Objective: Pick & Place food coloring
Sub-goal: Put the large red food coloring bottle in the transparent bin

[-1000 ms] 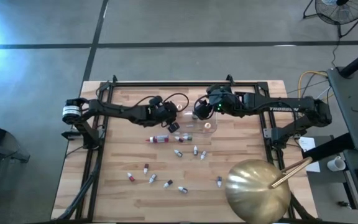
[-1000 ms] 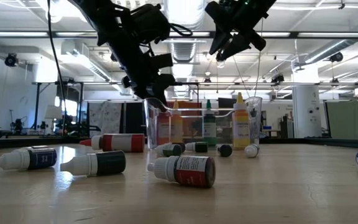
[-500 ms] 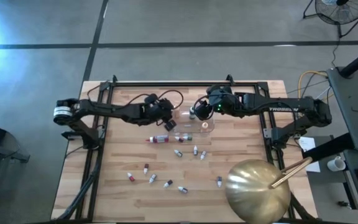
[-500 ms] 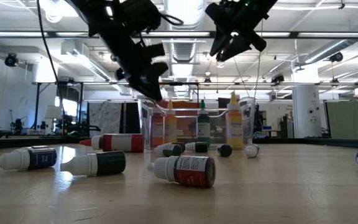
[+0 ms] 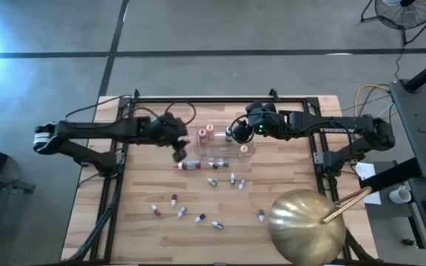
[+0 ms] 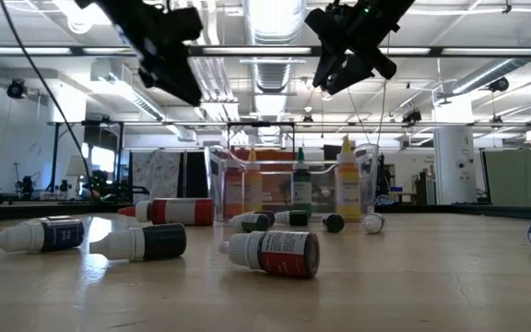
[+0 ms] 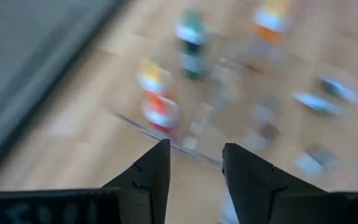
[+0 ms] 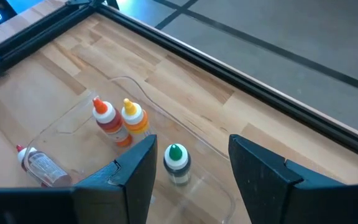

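Clear plastic is the weak point: the tub [image 5: 225, 145] near the far middle of the desk [image 5: 146, 185] is light and thin-walled, and both arms work right at it. The right gripper [image 8: 191, 163] hangs above the tub's right end with its fingers [image 8: 135, 177] parted and nothing between them. A green-capped bottle [image 8: 177, 161] stands directly under that gap, so a careless descent could knock it over or shove the tub.

The left gripper [image 7: 194, 165] sits off the tub's left side, above the desk, fingers [image 7: 148, 180] partly open and empty. A low sweep toward the scattered bottles [image 5: 198, 193] could clip the long red-and-white bottle [image 5: 189, 165] lying just in front of the tub and send it rolling. These round bottles on their sides look likely to roll off line under a slightly off-centre grip.

From above, the loose bottles read as specks spread over the near half of the desk, and a gold dome [image 5: 307, 225] fills the near right corner. The low view shows that three bottles stand upright inside the tub [image 6: 293, 189] while the nearest ones, such as a red-labelled bottle [image 6: 270, 253], lie flat. The right wrist view adds two standing bottles, red-capped [image 8: 107, 122] and orange [image 8: 133, 121], plus a red-tipped one [image 8: 37, 163] lying outside the tub. The left wrist view is too smeared to add detail.
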Motion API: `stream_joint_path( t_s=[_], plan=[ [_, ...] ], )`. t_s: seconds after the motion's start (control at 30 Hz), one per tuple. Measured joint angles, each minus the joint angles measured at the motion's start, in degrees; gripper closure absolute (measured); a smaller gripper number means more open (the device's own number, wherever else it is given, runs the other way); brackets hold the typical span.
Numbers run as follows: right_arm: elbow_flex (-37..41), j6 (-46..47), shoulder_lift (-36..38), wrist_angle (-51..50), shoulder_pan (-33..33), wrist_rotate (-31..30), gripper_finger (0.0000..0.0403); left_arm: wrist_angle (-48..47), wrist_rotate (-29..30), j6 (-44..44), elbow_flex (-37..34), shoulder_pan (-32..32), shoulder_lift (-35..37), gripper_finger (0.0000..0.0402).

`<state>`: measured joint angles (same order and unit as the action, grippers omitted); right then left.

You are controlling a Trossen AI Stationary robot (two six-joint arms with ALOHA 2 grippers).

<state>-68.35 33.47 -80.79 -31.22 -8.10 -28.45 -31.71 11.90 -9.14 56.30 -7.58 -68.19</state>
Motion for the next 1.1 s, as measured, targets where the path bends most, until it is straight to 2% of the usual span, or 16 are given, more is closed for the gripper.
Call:
stream_joint_path(
  t_s=[0.13, 0.2, 0.33, 0.57, 0.87, 1.1],
  plan=[
    [0.51, 0.0, 0.0, 0.08, 0.0, 0.04, 0.0211, -3.04, -14.92, 1.57, -4.78, -0.04, 5.78, 0.0282],
    [0.88, 0.02, 0.0, 0.11, -0.02, 0.26, 0.0211, -4.39, -20.42, 1.57, -8.22, 0.79, 7.8, 0.0282],
    [1.2, 0.34, 0.0, 0.18, 0.04, 1.02, 0.0211, -1.14, -21.64, 1.61, -16.38, 3.84, 10.24, 0.0282],
    [1.35, 0.48, 0.0, 0.24, 0.09, 1.86, 0.0211, 13.02, -10.66, -0.98, -26.46, 8.34, 8.6, 0.0282],
    [1.4, 0.7, 0.0, 0.08, 0.24, 3.01, 0.0211, 13.93, 0.14, -0.31, -28.51, 8.84, 7.01, 0.0282],
    [1.42, 2.04, 0.0, 0.08, 0.24, 3.17, 0.0211, 14.11, 10.88, -9.08, -27.17, 8.82, 7.07, 0.0282]
  ],
)
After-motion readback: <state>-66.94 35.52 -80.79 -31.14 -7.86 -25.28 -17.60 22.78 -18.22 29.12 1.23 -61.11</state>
